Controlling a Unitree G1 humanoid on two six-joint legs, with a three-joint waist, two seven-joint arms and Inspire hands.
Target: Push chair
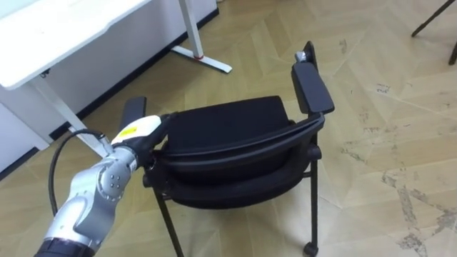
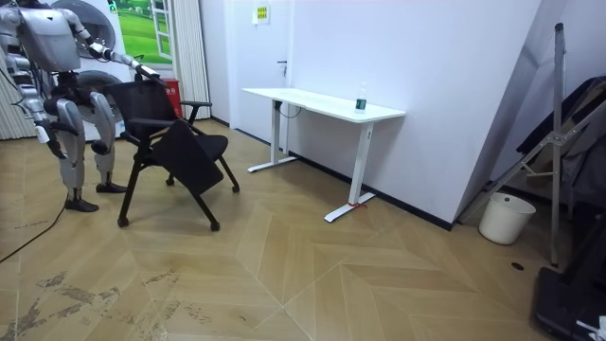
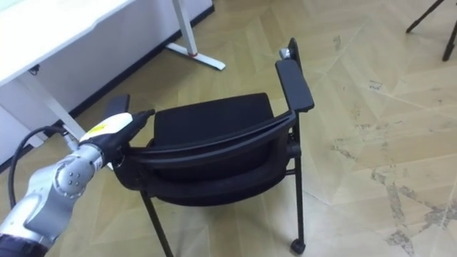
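Observation:
A black chair (image 1: pixel 221 121) with armrests and castors stands on the wooden floor right in front of me, its backrest (image 1: pixel 235 150) nearest me. My left hand (image 1: pixel 143 132) sits at the backrest's top left corner with its dark fingers open over the edge. In the room view I stand at the room view's left behind the chair (image 2: pixel 180 142), left hand (image 2: pixel 144 69) on its back. My right arm hangs by my side there, its hand too small to read.
A white desk (image 1: pixel 64 28) stands ahead to my left, its foot (image 1: pixel 203 58) just beyond the chair. In the room view the desk (image 2: pixel 322 99) lines the far wall, with a white bucket (image 2: pixel 499 218) and folded frames (image 2: pixel 559 142) at the right.

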